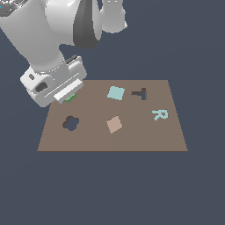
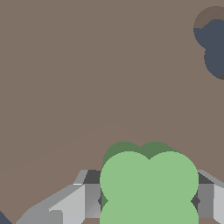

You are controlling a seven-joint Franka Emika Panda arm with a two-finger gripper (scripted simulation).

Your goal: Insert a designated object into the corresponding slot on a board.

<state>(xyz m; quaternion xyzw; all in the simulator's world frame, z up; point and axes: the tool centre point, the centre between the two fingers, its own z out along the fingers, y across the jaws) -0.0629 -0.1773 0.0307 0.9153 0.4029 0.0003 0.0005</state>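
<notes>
With the grey parallel gripper (image 2: pixel 148 201) set either side of the small green lobed block (image 2: pixel 148 188) on the flat brown board (image 1: pixel 145 136), though whether it grips I cannot tell, squeeze squarely before carrying toward the nearby dark clover-shaped slot (image 1: pixel 70 123)

A simulated test space, seemingly: flat dark blue-grey void all around, a plain brown board (image 1: pixel 145 136) floating there, and an untextured white robot arm (image 1: pixel 39 39).

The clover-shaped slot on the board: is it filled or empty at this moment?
Empty. The slot shows only a dark hole, while the green block sits between the gripper fingers, away from it.
</notes>
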